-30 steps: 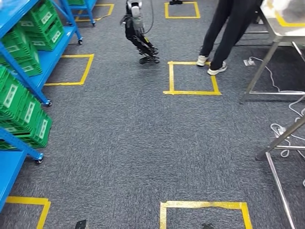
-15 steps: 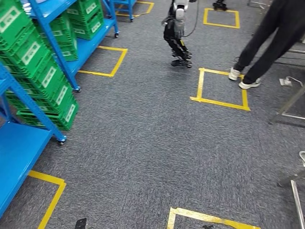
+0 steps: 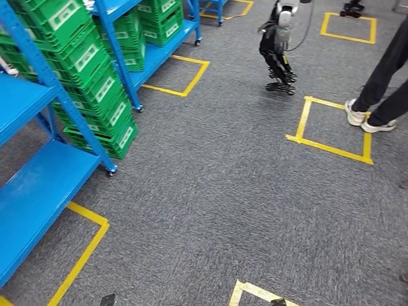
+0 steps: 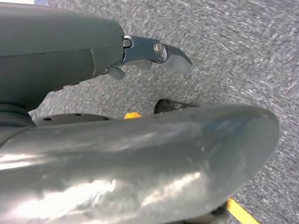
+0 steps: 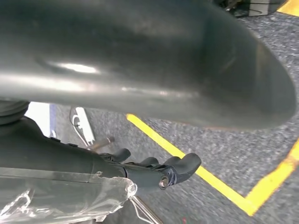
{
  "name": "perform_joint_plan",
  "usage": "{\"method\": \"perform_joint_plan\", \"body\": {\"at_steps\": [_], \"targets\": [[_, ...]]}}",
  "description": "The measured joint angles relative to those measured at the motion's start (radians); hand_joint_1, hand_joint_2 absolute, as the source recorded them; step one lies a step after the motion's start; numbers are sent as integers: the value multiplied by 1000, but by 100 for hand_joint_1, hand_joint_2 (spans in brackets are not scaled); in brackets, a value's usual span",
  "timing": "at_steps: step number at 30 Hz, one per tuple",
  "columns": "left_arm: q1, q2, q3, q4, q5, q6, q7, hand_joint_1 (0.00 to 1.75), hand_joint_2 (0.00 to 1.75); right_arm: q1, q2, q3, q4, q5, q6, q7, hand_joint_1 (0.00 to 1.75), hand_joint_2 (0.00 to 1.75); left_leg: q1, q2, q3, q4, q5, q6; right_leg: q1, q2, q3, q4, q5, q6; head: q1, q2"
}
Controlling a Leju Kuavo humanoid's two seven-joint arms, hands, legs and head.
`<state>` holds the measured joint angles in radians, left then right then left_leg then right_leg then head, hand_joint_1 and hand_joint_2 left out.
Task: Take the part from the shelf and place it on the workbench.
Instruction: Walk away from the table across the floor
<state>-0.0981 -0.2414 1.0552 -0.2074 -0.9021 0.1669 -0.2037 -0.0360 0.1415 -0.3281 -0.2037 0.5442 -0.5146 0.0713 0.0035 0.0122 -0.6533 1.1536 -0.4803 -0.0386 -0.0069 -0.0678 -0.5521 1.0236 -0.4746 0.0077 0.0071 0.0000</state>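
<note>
Left wrist view: the left hand (image 4: 134, 140) is seen hanging over the carpet, dark fingers (image 4: 159, 50) stretched out straight and apart from the thumb, nothing held or touched. The right hand (image 5: 151, 172) is seen the same way in the right wrist view: fingers (image 5: 183, 165) only slightly curled, nothing gripped, yellow tape (image 5: 197, 168) on the floor past them. The part cannot be picked out; crate contents are hidden from the head view. Counted in the head view: three blue shelf units, the nearest shelf (image 3: 48, 185) at the left, a second (image 3: 159, 51) behind it and a third (image 3: 218, 6) cut off at the far edge. Green crates (image 3: 96, 95) with white labels are stacked on the floor between the first two units and on the lower level of the second; the exact number cannot be told. Six yellow tape squares (image 3: 332, 127) are marked on the grey carpet (image 3: 217, 191), several of them cropped. One other robot (image 3: 278, 48) is seen cut off at the top, standing between two far squares. One person's legs and two white shoes (image 3: 370, 118) are seen at the right, on the edge of a square.
</note>
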Motion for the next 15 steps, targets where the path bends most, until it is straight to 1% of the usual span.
{"method": "perform_joint_plan", "body": {"at_steps": [1,2,3,4,5,6,7,8,9,10,11,12,13,14,15], "targets": [[-1,0,0,0,0,0,0,0,0,0,0,0,0,0,0,0,0,0,-3,26,35,-64,24,3,3,-11,2,2,-3,4,-1,0],[-4,0,0,0,0,-1,0,0,0,0,0,0,0,1,0,0,0,0,-6,48,62,-114,38,8,6,-22,3,3,-6,9,-2,0],[-7,0,0,0,-1,-1,0,0,0,0,0,-1,0,1,0,0,0,0,-9,62,76,-144,42,13,9,-34,5,4,-8,14,-1,0],[-8,0,0,0,-1,-1,0,0,0,0,0,-1,0,1,0,0,0,0,-11,58,78,-155,39,17,11,-45,6,3,-10,19,0,0],[-6,0,0,0,-1,-1,0,0,0,-2,0,-1,0,2,-1,0,0,0,-11,46,77,-158,39,23,11,-57,10,1,-11,24,1,0],[-3,0,0,0,-1,0,0,0,0,-4,1,-2,0,2,-1,0,0,0,-9,35,78,-161,40,28,9,-60,13,1,-14,30,3,0],[0,0,0,0,-1,0,0,0,0,-6,1,-2,0,3,-2,0,0,0,-7,24,79,-164,42,33,7,-44,11,12,-24,35,4,0],[0,0,0,0,-1,1,0,0,0,-7,1,-2,0,5,-2,0,0,0,-3,12,81,-166,44,38,5,-18,0,41,-44,40,6,0],[0,0,0,0,-1,2,0,0,0,-7,1,-2,0,6,-3,1,0,0,0,1,82,-167,46,42,3,15,-23,94,-73,45,10,0],[-1,-1,0,0,-1,2,0,0,0,-6,1,-3,0,9,-4,2,0,0,1,-12,82,-167,46,45,2,43,-56,163,-106,48,13,0],[-2,-1,0,0,-2,2,0,0,0,-4,1,-3,0,11,-5,4,0,0,1,-25,82,-167,47,47,2,56,-89,230,-132,50,15,0],[-2,-1,0,0,-2,2,0,0,0,-2,1,-3,0,12,-5,7,0,0,1,-40,82,-167,47,48,1,61,-115,275,-143,51,16,0],[-1,-1,0,0,-3,2,0,0,0,0,1,-3,0,14,-6,9,0,0,1,-55,83,-167,47,48,1,64,-123,283,-132,51,16,0],[0,-1,0,0,-4,2,0,0,0,1,1,-4,0,14,-6,10,0,0,2,-70,84,-166,47,46,-1,67,-113,251,-103,52,16,0],[0,-1,0,0,-4,2,0,0,0,2,1,-4,0,15,-6,11,0,0,4,-85,85,-165,47,43,-4,80,-87,189,-63,53,16,0]]}}
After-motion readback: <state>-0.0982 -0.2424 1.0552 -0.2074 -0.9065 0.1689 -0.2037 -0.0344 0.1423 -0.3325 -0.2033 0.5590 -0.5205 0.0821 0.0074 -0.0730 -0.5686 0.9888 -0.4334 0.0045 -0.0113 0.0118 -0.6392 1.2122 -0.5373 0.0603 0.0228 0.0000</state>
